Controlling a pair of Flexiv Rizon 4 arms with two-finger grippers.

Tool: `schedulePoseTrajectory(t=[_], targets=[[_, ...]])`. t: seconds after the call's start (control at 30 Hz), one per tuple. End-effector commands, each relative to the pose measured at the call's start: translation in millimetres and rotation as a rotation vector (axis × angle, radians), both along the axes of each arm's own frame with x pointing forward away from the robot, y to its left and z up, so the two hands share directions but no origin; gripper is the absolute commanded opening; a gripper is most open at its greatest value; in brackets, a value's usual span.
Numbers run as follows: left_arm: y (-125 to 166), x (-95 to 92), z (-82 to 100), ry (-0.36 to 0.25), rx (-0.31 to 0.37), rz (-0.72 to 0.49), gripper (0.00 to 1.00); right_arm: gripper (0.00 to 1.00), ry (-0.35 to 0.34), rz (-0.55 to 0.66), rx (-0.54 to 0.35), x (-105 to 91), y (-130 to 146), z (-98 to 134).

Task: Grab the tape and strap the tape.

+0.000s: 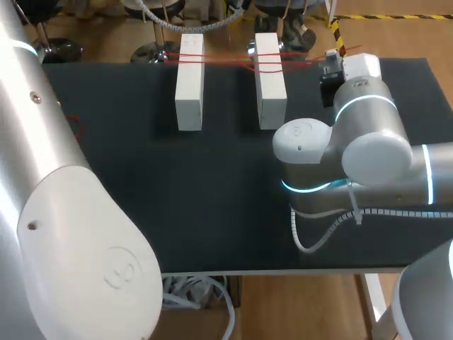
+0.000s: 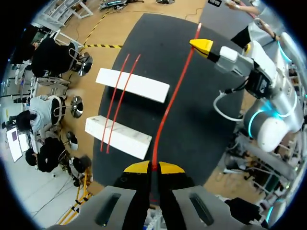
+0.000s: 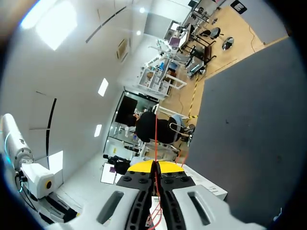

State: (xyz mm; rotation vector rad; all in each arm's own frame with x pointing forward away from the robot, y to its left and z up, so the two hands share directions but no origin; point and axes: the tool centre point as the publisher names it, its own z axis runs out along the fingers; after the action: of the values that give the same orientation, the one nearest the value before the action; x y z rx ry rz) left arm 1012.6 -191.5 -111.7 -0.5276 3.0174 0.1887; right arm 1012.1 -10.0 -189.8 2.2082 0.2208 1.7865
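A thin red tape [image 2: 170, 103] is stretched in the air between my two grippers. In the left wrist view my left gripper [image 2: 153, 166] is shut on one end of it. The other end is pinched by my right gripper [image 2: 201, 45], high over the far side of the table. The right wrist view shows the right gripper [image 3: 156, 165] shut on the red tape [image 3: 155, 134], which runs straight ahead from its tips. Two more red strands [image 2: 115, 112] lie across both white blocks [image 2: 133, 85] [image 2: 118, 137]. In the head view the right gripper [image 1: 331, 55] is beside the right block [image 1: 270, 81]; the left gripper is hidden.
The two white blocks [image 1: 190, 85] lie parallel at the far end of the black table [image 1: 212, 198], with red strands [image 1: 226, 60] across their far ends. My left arm's casing fills the near left of the head view. The right arm's elbow [image 1: 340, 156] hangs over the table's right half.
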Motion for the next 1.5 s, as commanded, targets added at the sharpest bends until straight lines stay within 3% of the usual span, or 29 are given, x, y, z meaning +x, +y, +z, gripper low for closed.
schedulePoseTrajectory(t=[0.03,0.2,0.37,0.87,1.1,1.5], targets=[[-6.1,1.1,3.6,0.016,0.029,-0.021,0.00,0.00,0.006,0.002,0.000,-0.1,-0.9,2.4],[-18.6,-4.5,-0.4,0.028,-0.033,-0.061,0.00,0.00,0.006,0.002,0.000,-0.1,-0.9,2.4],[-28.8,-14.4,-4.8,-0.004,-0.094,-0.062,0.00,0.00,0.006,0.002,0.000,-0.1,-0.9,2.4],[-28.3,-49.1,-9.0,-0.073,-0.109,-0.118,0.00,0.00,0.006,0.002,0.000,-0.1,-0.9,2.4],[-21.4,-59.2,-7.9,-0.062,-0.117,-0.157,0.00,0.00,0.006,0.002,0.000,-0.1,-0.9,2.4],[-0.8,-48.4,-10.3,-0.020,-0.142,-0.212,0.00,0.00,0.006,0.002,0.000,-0.1,-0.9,2.4]])
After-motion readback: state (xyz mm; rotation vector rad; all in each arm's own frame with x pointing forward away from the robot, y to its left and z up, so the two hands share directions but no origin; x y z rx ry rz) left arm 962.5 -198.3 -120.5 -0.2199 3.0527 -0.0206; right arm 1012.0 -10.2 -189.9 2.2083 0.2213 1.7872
